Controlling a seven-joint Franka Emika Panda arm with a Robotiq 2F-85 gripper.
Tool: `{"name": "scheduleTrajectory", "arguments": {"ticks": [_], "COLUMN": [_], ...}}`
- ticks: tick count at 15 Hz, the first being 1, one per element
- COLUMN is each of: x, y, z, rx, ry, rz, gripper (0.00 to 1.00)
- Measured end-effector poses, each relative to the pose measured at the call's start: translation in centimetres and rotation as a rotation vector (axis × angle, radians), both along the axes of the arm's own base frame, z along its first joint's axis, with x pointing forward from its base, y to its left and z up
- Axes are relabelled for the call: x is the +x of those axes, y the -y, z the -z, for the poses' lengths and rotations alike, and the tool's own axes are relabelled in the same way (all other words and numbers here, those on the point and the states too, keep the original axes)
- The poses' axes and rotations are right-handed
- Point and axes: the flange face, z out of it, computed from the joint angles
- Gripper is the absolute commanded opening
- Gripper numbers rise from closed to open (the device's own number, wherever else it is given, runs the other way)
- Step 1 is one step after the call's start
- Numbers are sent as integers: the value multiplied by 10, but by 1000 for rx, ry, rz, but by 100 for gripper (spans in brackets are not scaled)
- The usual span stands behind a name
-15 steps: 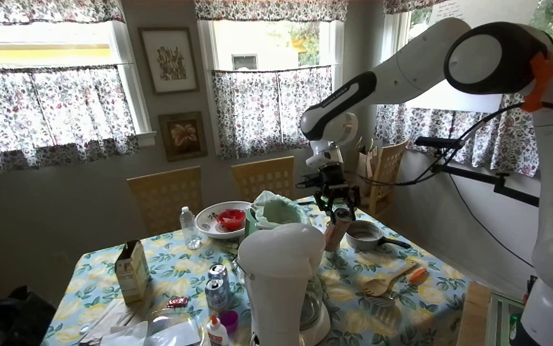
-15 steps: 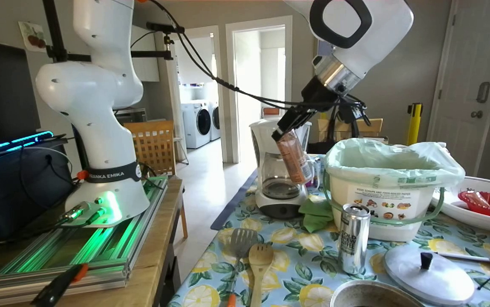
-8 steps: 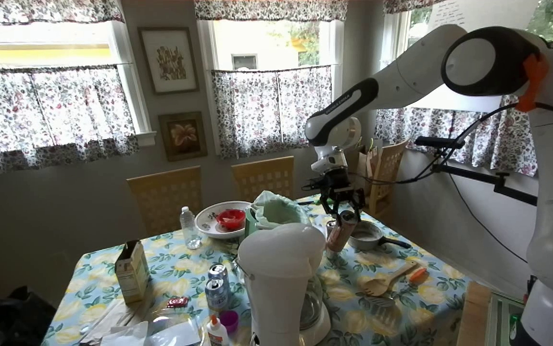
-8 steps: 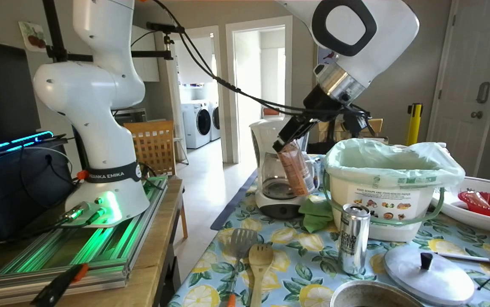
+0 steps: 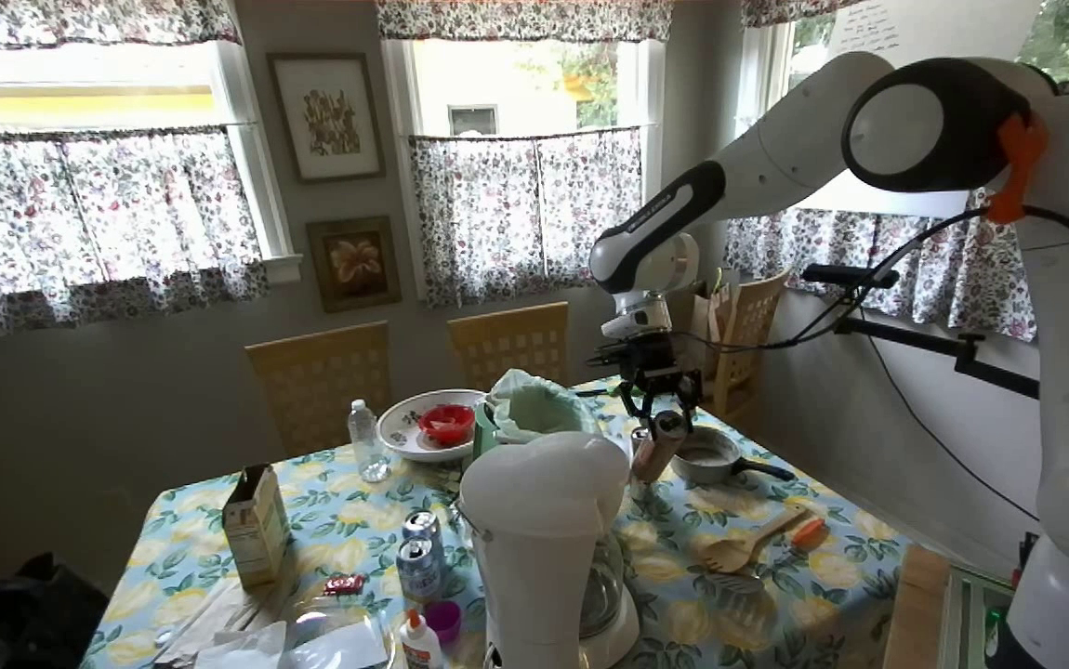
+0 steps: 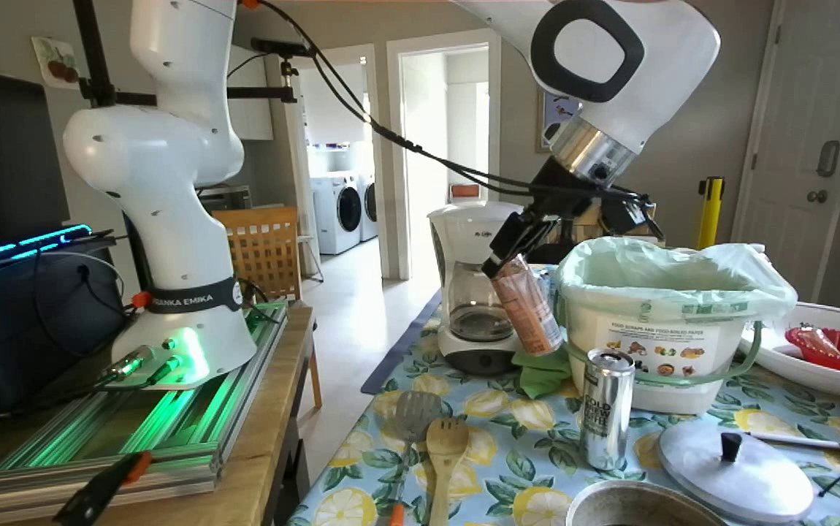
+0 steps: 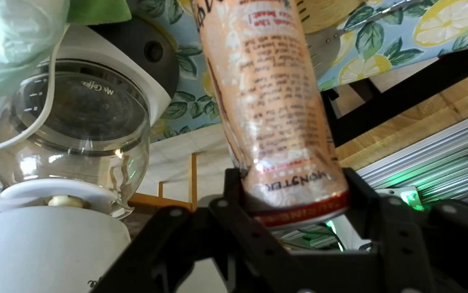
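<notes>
My gripper [image 7: 294, 191] is black, its jointed links studded with pale round screw heads [image 7: 221, 203]. Beside it sits a black camera box [image 6: 623, 218]; just behind comes my shiny silver collar [image 6: 590, 152]. Above that my shell turns smooth, rounded white, and the forearm carries a dark stripe [image 5: 669, 216] with small pale lettering. Farther from the tool, my elbow joint [image 5: 976, 125] is black around a white oval disc. Past it is an orange clip [image 5: 1021, 160], and black cables [image 6: 398, 140] run toward the gripper. Farthest away, my white base [image 6: 230, 343] wears a charcoal band [image 6: 190, 300] reading FRANKA EMIKA, above a glowing green light [image 6: 192, 358].
</notes>
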Motion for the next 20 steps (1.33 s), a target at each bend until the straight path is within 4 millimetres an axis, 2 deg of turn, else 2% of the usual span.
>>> {"name": "scheduleTrajectory", "arguments": {"ticks": [8, 20], "x": [5, -4], "y": [-25, 4], "z": [23, 57], "rx": [90, 76], "ry": [-13, -71], "rz": [-50, -58], "gripper": [37, 37]}}
